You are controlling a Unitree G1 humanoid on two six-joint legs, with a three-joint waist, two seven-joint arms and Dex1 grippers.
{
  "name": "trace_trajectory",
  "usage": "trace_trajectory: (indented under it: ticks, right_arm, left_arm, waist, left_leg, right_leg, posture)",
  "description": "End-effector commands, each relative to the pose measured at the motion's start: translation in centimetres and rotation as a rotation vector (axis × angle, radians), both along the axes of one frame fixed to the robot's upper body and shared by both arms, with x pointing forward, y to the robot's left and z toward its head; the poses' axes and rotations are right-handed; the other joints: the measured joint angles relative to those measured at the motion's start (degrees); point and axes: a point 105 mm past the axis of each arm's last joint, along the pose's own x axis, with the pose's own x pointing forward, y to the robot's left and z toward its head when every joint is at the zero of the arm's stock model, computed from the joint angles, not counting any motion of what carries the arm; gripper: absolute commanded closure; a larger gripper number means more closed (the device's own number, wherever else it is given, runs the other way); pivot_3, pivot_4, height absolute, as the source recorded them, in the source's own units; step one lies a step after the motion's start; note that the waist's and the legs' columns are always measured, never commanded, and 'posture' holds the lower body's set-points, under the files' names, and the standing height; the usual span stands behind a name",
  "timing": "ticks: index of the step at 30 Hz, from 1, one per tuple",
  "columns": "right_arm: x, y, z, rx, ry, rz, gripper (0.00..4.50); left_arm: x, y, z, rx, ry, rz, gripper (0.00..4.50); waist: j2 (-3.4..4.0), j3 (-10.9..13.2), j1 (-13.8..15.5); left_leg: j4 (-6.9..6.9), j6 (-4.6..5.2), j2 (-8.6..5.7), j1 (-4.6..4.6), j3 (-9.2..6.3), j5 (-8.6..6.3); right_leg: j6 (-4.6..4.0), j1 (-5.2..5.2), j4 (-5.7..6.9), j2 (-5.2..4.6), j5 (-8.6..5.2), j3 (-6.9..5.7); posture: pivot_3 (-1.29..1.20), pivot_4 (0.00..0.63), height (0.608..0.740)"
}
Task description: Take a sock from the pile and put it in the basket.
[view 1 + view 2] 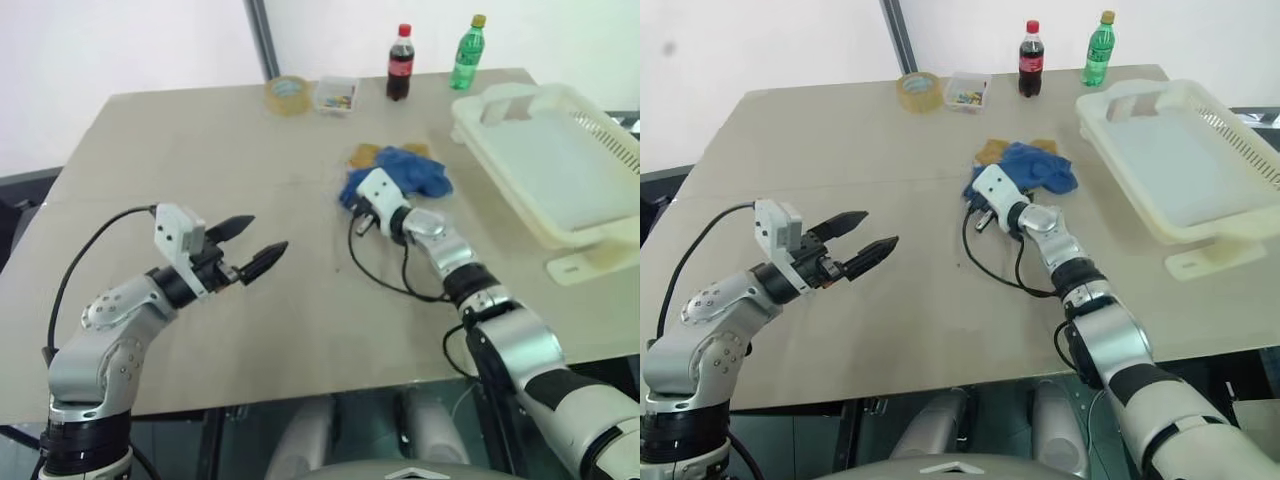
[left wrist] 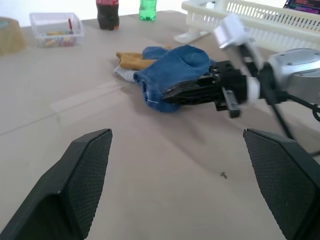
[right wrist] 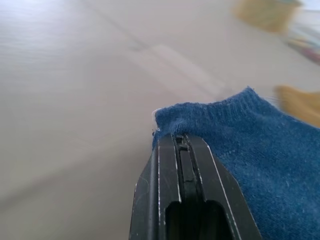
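The blue sock point(image 1: 418, 172) lies bunched on the table, mid-right, on top of the pile, where mustard-yellow socks point(image 1: 365, 154) and a pale grey one point(image 2: 121, 73) show at its far side. My right gripper point(image 2: 169, 93) is shut, its fingertips pinched on the sock's ribbed cuff edge point(image 3: 210, 112). The cream-white basket point(image 1: 500, 190) stands to the right of the pile, tilted over the table's right edge. My left gripper point(image 1: 266, 234) hovers open over bare table at the near left, pointing toward the sock, with nothing between its fingers point(image 2: 85, 170).
At the far edge stand a tape roll point(image 1: 288, 94), a small clear box of coloured bits point(image 1: 335, 94), a cola bottle point(image 1: 400, 62) and a green bottle point(image 1: 467, 52). My right wrist's black cable point(image 1: 380, 275) loops on the table.
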Motion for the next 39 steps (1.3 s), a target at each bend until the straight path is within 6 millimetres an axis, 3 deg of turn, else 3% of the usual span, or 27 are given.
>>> trace_trajectory:
  ticks: [1,7,10,12,15,27,30,32,33,34,38,39]
  right_arm:
    - [-2.7,2.8,2.5,0.055,0.0,0.154,4.48]
    - [-9.4,6.3,2.0,0.085,0.24,0.481,4.48]
    - [-10.1,6.5,2.4,0.119,0.291,0.509,4.48]
    - [-10.1,6.1,2.2,0.1,0.252,0.478,3.96]
    - [-9.0,4.4,2.1,0.074,0.14,0.388,2.78]
    - [-9.3,-2.9,3.1,0.044,0.001,0.226,2.78]
    - [-9.5,-3.8,3.4,0.048,-0.013,0.192,2.72]
    - [-9.5,-4.4,3.5,0.045,-0.026,0.176,2.72]
    - [-9.5,-4.7,3.5,0.043,-0.03,0.165,2.72]
    - [-9.4,-5.1,3.5,0.04,-0.031,0.155,2.72]
    - [-9.1,-5.9,3.0,0.004,-0.034,0.129,2.72]
    - [-9.0,-6.0,2.9,0.0,-0.036,0.121,2.72]
  left_arm:
    - [-0.2,0.5,-0.5,0.011,-0.005,0.017,0.0]
    - [-1.0,1.2,-3.1,0.028,0.079,0.036,0.0]
    - [-1.2,1.0,-3.7,0.029,0.095,0.031,0.0]
    - [-1.5,1.0,-4.4,0.01,0.12,0.042,0.0]
    - [-1.9,0.7,-5.7,0.004,0.166,0.043,0.0]
    - [-1.1,-1.5,-9.1,0.018,0.256,0.051,0.0]
    - [-1.1,-1.6,-9.8,0.047,0.265,0.046,0.75]
    - [-1.0,-1.4,-9.8,0.049,0.262,0.047,1.68]
    - [-0.9,-1.1,-9.7,0.051,0.258,0.05,1.84]
    - [-0.8,-0.7,-9.7,0.056,0.255,0.055,2.47]
    - [-0.7,1.4,-8.4,0.067,0.216,0.049,4.12]
    - [-0.6,2.3,-7.8,0.073,0.194,0.061,4.12]
  waist:
    - [0.0,0.0,-0.06]
    - [-0.02,-0.02,0.05]
    - [-0.02,-0.01,0.37]
    - [-0.06,-0.04,0.83]
    - [-0.07,-0.04,1.34]
    - [-0.12,-0.08,1.82]
    - [-0.12,-0.08,1.98]
    - [-0.13,-0.09,2.02]
    - [-0.13,-0.09,2.13]
    - [-0.14,-0.09,2.19]
    - [-0.15,-0.1,2.31]
    - [-0.15,-0.1,2.3]
  left_leg:
    - [0.0,-0.02,0.03,0.02,0.02,-0.01]
    - [0.0,-0.06,0.09,0.04,0.01,-0.05]
    - [-0.02,-0.07,0.11,0.03,0.0,-0.06]
    - [-0.02,-0.08,0.11,0.02,-0.01,-0.06]
    - [-0.02,-0.09,0.13,0.02,0.0,-0.07]
    - [-0.11,-0.1,0.41,-0.08,0.11,-0.08]
    - [-0.11,-0.1,0.4,-0.06,0.16,-0.08]
    - [-0.11,-0.1,0.4,-0.03,0.17,-0.08]
    - [-0.11,-0.1,0.4,-0.03,0.16,-0.08]
    - [-0.11,-0.09,0.4,-0.02,0.16,-0.09]
    - [-0.11,-0.09,0.41,-0.02,0.17,-0.09]
    - [-0.12,-0.09,0.41,-0.03,0.17,-0.09]
  right_leg:
    - [-0.01,0.0,0.0,0.01,0.01,0.01]
    - [-0.03,0.0,-0.06,0.02,0.02,0.0]
    - [-0.02,0.0,-0.09,0.03,0.02,-0.03]
    - [-0.04,0.01,-0.12,0.02,0.03,-0.05]
    - [-0.04,0.01,-0.16,0.02,0.03,-0.06]
    - [0.13,0.06,-0.64,0.04,0.14,-0.11]
    - [0.13,0.08,-0.65,0.03,0.14,-0.06]
    - [0.16,0.15,-0.69,0.01,0.15,-0.06]
    - [0.17,0.17,-0.69,0.01,0.14,-0.07]
    - [0.17,0.18,-0.71,0.02,0.14,-0.09]
    - [0.17,0.18,-0.76,0.01,0.13,-0.08]
    - [0.16,0.18,-0.76,0.01,0.13,-0.07]
  posture:
    - [0.0,0.15,0.74]
    - [0.0,0.15,0.74]
    - [0.0,0.15,0.74]
    - [0.0,0.15,0.74]
    - [0.0,0.15,0.74]
    - [0.0,0.15,0.74]
    - [0.0,0.15,0.74]
    - [0.0,0.15,0.74]
    - [0.0,0.15,0.74]
    - [0.0,0.15,0.74]
    - [0.0,0.15,0.74]
    - [0.0,0.15,0.74]
